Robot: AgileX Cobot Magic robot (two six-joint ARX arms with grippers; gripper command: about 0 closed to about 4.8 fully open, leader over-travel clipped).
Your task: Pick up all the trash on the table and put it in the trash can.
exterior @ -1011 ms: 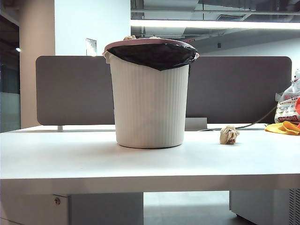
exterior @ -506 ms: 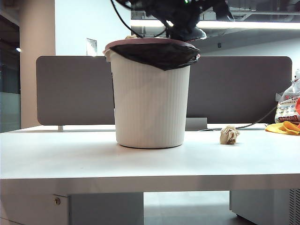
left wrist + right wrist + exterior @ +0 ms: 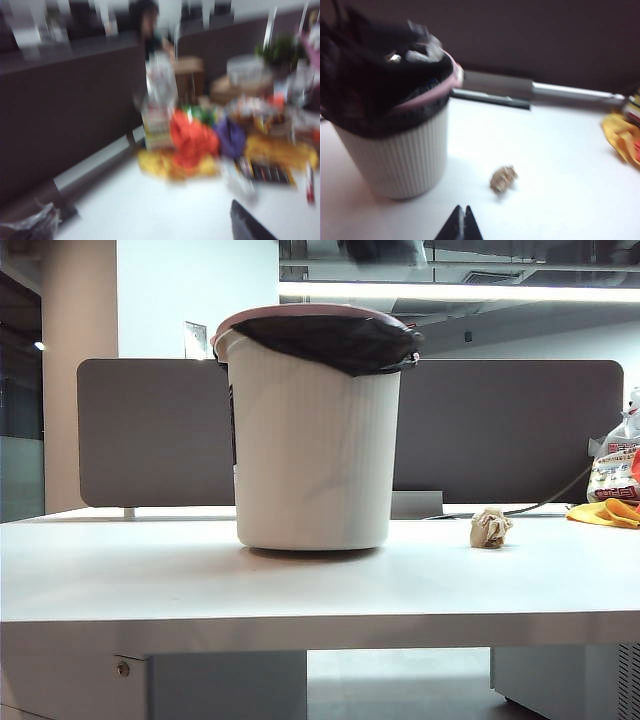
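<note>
Remaining trash: one crumpled wad of beige-tan paper, lying loose on the white worktop, near the trash can on its right side in the exterior view and clear of its wall. No other wad is visible on the worktop.

Handling, judged: very light, soft, springy; it should crush under a pinch rather than slip. Folds and ridges give purchase anywhere, so close the fingers across the widest part of the bulk, coming from above. Nothing fragile. It may skid on the smooth worktop if nudged sideways.

Trash can: white ribbed plastic, tapering downward, pink rim, glossy black bag liner folded over the lip. In the exterior view it appears slightly tipped; unsure whether its base sits flat.

Right gripper: fingers closed together, empty, above the worktop just short of the wad.

Left gripper: only a dark edge shows in a blurred wrist view; fingers spread wide, nothing visibly held.

Far right: yellow-orange cloth and printed white bag.
</note>
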